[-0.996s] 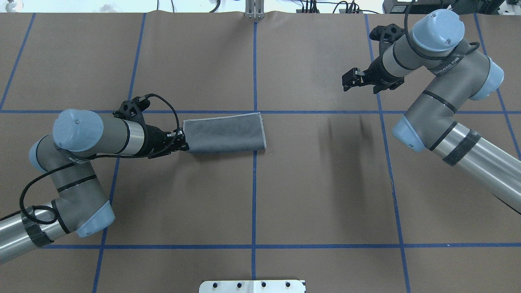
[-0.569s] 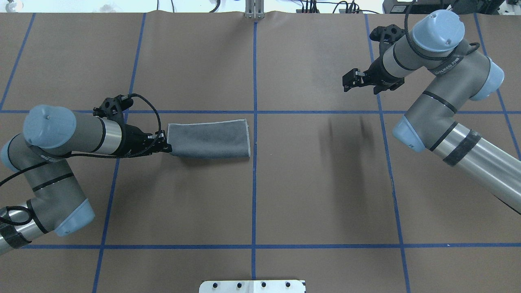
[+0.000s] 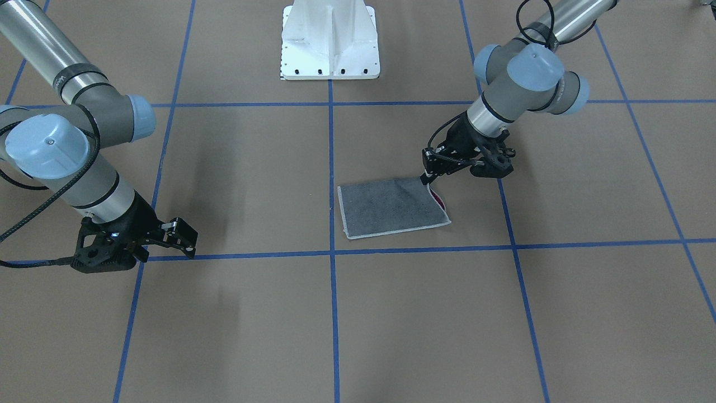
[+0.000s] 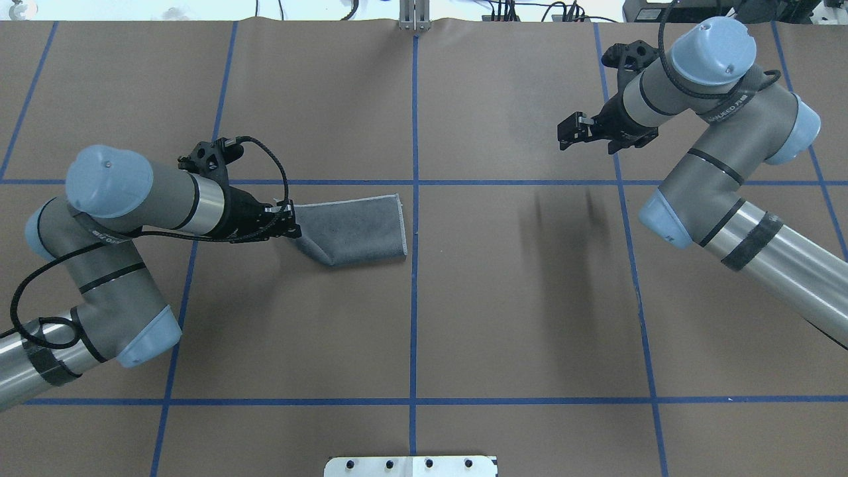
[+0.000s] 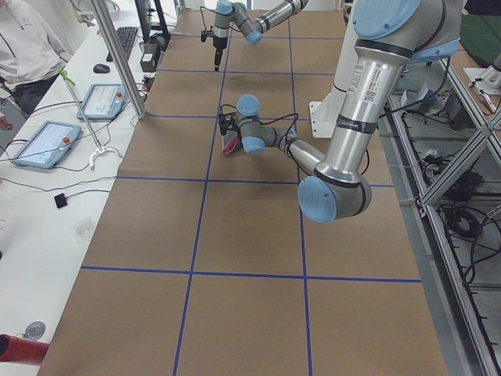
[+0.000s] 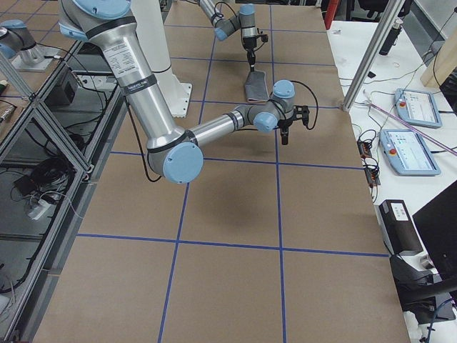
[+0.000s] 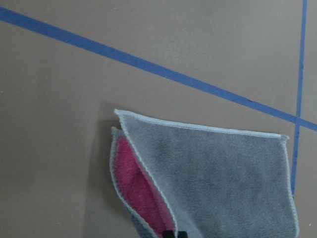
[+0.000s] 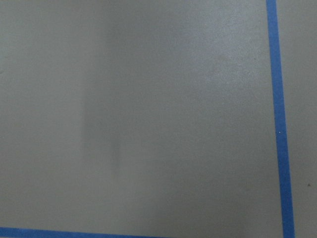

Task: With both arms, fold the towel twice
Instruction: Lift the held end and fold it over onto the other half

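Observation:
The towel [image 4: 358, 228] lies folded once, dark grey face up, just left of the table's middle tape line. My left gripper [image 4: 291, 222] is shut on the towel's left end and holds it raised off the table. The towel's right end rests flat. In the front-facing view the left gripper [image 3: 426, 178] pinches the towel [image 3: 391, 208] at its corner, and a pink strip of the inner face shows there. The left wrist view shows the towel [image 7: 218, 168] opened at the lifted end. My right gripper [image 4: 571, 132] hangs open and empty over the far right of the table, and shows in the front-facing view [image 3: 187, 238].
The white pedestal base [image 3: 330, 39] stands at the robot's side of the table. Blue tape lines [image 4: 414, 298] grid the brown table surface. Tablets [image 5: 43, 145] and a person sit at a side bench beyond the far edge.
My left gripper first dragged the towel to the left, then moved back to the right and up, lifting the towel's left end. The right arm has stayed still.

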You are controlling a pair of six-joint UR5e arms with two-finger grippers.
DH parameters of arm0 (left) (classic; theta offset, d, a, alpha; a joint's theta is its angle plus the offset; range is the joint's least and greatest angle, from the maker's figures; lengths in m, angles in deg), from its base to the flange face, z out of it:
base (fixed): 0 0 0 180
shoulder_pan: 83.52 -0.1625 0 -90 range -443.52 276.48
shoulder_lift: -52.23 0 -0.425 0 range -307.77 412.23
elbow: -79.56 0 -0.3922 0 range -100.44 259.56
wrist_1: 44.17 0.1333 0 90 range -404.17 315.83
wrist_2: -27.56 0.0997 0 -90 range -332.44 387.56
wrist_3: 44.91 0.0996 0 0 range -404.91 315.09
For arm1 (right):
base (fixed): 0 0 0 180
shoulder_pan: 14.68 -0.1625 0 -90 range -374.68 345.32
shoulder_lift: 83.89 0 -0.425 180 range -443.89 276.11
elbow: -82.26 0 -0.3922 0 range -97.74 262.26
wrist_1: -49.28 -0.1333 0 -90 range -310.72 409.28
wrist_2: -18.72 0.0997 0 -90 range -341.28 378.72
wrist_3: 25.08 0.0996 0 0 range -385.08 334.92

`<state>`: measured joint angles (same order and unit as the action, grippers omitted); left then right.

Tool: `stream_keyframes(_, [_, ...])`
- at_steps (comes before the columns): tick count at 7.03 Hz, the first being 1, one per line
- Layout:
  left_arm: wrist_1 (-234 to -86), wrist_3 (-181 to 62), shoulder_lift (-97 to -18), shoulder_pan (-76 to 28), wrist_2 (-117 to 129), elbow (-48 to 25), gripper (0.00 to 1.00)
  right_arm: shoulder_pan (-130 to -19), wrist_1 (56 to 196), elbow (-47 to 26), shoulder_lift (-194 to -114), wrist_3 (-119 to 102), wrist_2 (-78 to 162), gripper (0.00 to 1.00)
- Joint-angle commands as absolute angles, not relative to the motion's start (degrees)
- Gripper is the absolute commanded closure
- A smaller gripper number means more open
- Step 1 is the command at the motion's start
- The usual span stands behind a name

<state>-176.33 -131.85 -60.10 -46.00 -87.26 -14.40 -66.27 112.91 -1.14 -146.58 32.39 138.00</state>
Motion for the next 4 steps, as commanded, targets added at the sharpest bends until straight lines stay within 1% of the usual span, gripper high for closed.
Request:
stream_keyframes(1, [-167.60,-131.92,-67.45,-46.60,-87.23,-13.44,1.00,-66.36,112.91,-1.15,-146.73,32.40,137.82,0.01])
stream_keyframes(4, [-166.96,-131.57,-74.49,-47.92,-87.23,-7.56,1.00,-67.05,112.91,-1.06,-147.87,30.31,138.25,0.01])
